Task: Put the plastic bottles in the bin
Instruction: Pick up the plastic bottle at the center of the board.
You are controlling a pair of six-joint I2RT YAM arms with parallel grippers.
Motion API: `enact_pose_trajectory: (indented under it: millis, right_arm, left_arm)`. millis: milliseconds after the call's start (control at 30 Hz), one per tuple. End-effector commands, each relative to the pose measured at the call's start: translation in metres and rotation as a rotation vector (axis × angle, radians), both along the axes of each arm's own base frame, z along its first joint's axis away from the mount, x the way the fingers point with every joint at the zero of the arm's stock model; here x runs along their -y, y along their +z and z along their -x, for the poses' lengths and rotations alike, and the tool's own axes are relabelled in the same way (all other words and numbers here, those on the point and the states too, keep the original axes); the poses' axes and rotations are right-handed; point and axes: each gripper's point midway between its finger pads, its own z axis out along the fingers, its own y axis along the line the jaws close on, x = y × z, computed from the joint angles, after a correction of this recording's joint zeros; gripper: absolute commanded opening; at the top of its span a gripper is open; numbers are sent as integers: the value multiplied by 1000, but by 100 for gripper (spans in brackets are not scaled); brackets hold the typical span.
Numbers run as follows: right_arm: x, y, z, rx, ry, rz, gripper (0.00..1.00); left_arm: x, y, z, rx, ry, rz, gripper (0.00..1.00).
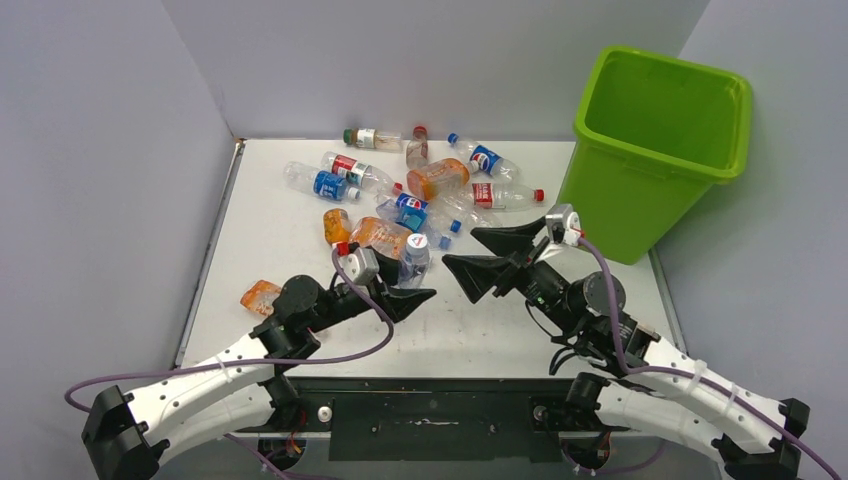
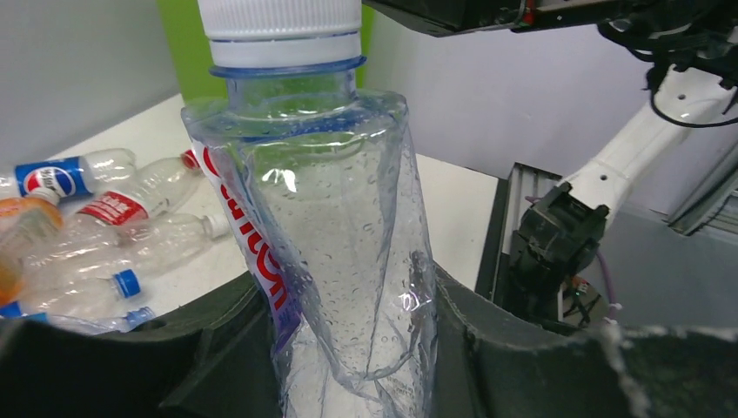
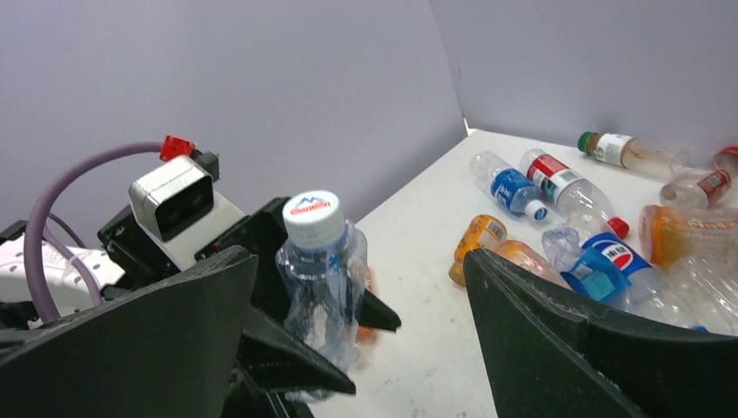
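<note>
A crumpled clear plastic bottle (image 1: 413, 256) with a white cap stands upright between the jaws of my left gripper (image 1: 412, 280), which is shut on it high above the table's near middle. In the left wrist view the bottle (image 2: 339, 244) fills the frame, squeezed between the fingers (image 2: 522, 348). My right gripper (image 1: 458, 247) hangs open just right of it, nothing between its jaws; in its wrist view the held bottle (image 3: 324, 270) shows ahead of its spread fingers (image 3: 557, 331). Several more bottles (image 1: 420, 195) lie heaped at the back of the table. The lime-green bin (image 1: 620, 200) stands at the far right.
One orange bottle (image 1: 260, 296) lies alone by my left arm's elbow. Grey walls close the table in at the back and both sides. A green-capped bottle (image 1: 365, 137) rests against the back wall.
</note>
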Motion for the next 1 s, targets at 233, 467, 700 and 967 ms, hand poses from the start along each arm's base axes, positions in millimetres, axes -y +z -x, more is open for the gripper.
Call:
enact_pose_trajectory:
  millis: [233,467,700,967]
  right_arm:
    - [-45,36,2,67,120,-137,90]
    - [-58,23,0,36,137,-74,71]
    - [-67,14,-3,17,145,-42,56]
    - [-86,-3,-9,-30,171,36,38]
  left_arm:
    - [6,20,16,-49,-107,98,22]
    - [4,19,16,-40,-97,94,22]
    - [5,17,17,-36,-109,87,22]
    - [5,16,20,-18,-117,75,23]
